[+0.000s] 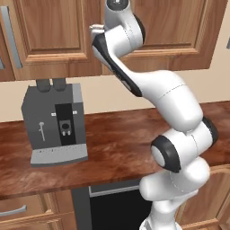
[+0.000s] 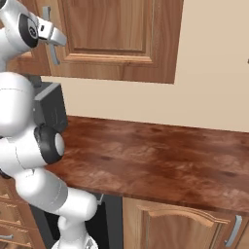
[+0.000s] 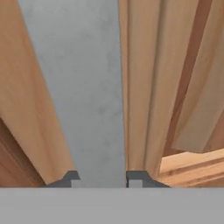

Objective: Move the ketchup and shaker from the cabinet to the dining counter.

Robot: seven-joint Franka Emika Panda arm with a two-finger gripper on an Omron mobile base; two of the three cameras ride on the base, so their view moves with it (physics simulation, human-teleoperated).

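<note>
The cabinet (image 1: 49, 36) hangs above the wall counter, brown wood with panelled doors that stand closed. In the right base view my gripper (image 2: 52, 35) is up at the right door's long silver handle (image 2: 54, 54). Seen from the hand, that handle (image 3: 83, 96) runs as a grey bar between my two dark fingertips (image 3: 70, 178), with the gripper (image 3: 103, 179) shut on it. Door wood (image 3: 148, 87) lies right behind the bar. The ketchup and the shaker are hidden. The dining counter is out of view.
A grey coffee machine (image 1: 56, 126) stands on the reddish-brown wall counter (image 1: 117, 134), under the cabinet and left of my arm. Another silver handle (image 1: 10, 36) is on the door further left. Below the counter are drawers (image 1: 22, 209) and a dark appliance front (image 1: 117, 206).
</note>
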